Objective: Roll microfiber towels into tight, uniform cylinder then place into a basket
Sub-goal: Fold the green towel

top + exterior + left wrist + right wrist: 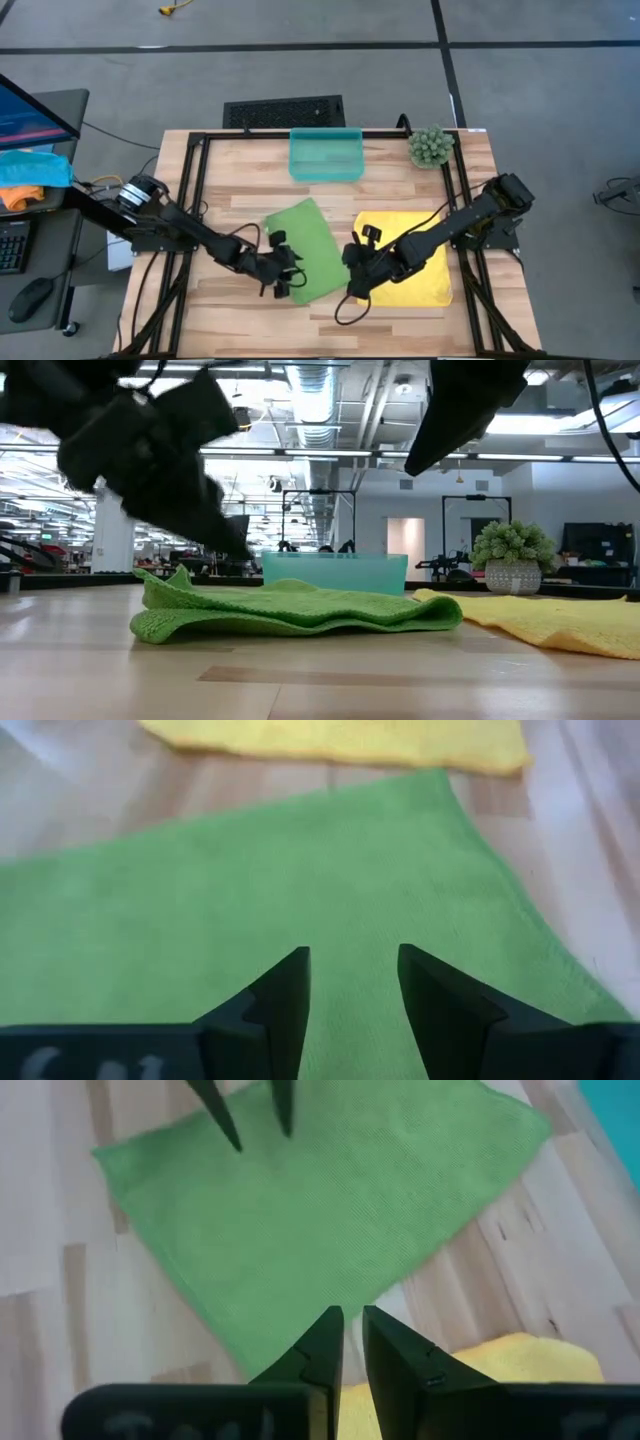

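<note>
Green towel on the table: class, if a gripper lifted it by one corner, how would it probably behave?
The green towel would probably droop, not stay flat: in the low view its near edge already lies in soft ripples. It looks thin, so likely light. Its fuzzy weave should grip rather than slip, and pushed, it would likely bunch up.

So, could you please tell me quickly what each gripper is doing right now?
Left gripper: open, empty, above the green towel.
Right gripper: open slightly, empty, at that towel's edge.
</note>
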### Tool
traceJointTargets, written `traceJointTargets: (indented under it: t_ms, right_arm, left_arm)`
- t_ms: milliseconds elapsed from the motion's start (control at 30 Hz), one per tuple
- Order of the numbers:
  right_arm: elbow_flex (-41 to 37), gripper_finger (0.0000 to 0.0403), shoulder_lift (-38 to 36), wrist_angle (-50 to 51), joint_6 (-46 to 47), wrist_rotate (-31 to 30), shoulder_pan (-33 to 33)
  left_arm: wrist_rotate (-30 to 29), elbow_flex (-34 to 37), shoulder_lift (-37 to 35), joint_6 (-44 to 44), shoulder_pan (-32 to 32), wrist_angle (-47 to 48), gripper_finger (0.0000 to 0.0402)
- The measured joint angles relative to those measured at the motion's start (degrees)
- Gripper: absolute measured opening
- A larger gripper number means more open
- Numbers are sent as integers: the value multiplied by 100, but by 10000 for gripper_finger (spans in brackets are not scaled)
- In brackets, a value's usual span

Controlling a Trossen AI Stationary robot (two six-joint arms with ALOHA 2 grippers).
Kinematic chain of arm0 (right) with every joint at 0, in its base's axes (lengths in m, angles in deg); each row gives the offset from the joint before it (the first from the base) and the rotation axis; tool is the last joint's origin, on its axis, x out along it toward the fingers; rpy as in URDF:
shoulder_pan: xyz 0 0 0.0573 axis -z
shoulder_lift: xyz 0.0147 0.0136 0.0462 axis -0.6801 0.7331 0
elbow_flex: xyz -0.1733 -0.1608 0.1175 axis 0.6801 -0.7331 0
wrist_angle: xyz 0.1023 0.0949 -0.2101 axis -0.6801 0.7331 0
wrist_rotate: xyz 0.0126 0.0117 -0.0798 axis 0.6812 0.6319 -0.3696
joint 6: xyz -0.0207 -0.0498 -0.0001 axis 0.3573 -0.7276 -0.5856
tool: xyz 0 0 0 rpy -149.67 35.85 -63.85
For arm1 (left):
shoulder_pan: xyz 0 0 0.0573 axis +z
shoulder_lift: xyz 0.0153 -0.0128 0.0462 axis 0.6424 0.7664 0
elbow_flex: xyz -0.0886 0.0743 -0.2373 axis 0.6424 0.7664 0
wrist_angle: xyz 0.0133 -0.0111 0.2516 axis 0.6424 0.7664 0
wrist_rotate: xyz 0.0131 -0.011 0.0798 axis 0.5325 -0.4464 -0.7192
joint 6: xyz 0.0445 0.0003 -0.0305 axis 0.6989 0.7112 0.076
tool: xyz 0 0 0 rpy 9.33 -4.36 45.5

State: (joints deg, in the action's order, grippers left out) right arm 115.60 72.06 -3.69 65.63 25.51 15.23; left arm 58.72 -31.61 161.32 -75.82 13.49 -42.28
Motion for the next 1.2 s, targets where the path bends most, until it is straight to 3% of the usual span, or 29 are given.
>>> traceJointTargets:
  t_ms: [267,500,767,1033,1200]
  right_arm:
    - [-4,65,2,193,144,-22,48]
    - [-4,65,2,241,205,-23,55]
    - [-4,65,4,236,208,-23,59]
    - [-4,65,4,226,208,-21,75]
    - [-4,65,4,221,208,-21,77]
  left_arm:
    - [365,-428,701,-43,-60,308,146]
    - [476,-699,635,-135,-138,1377,146]
    - [1176,-1147,624,35,-283,2924,146]
    - [984,-1946,670,271,-683,5058,146]
    - [647,-2156,696,229,-913,5708,146]
